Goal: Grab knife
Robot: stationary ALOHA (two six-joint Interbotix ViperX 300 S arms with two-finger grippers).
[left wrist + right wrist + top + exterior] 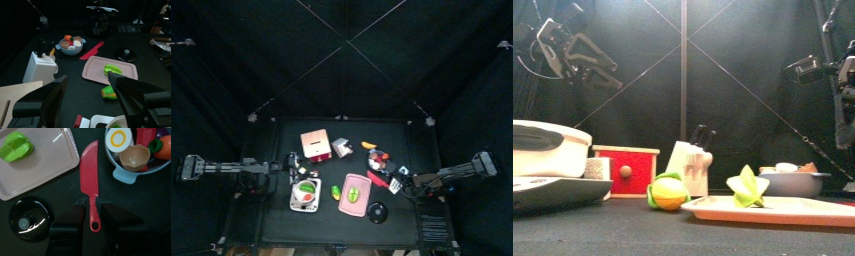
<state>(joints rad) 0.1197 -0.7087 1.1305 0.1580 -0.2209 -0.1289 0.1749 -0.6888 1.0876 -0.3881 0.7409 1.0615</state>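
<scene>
From where I sit, the left gripper (90,102) hangs at the left of the top view with its jaws spread wide and holding nothing, looking across the black worktop (40,42) from well back. Moving right, I see the white knife block (41,66) at the left of that wrist picture, then the flat pink plastic cutting board (110,70) with a green toy vegetable (113,70) on it. The slim red plastic toy knife (89,183) lies flat on the worktop between the pink board and the pale blue bowl of toy food (137,163); in the right wrist view it runs up the middle of the frame, blade toward the top, handle toward the bottom. The right gripper (93,214) sits right over that handle, jaws parted on either side of it, and I can't see that they touch it yet. My worry is the grip itself: the handle is thin and low against the worktop, so if I close too high the jaws may meet above it and lift nothing. Descending too hard could jam the fingertips into the worktop. A slightly off-centre close could pivot the knife into the blue bowl at right or the round black lid (28,218) at lower left.
</scene>
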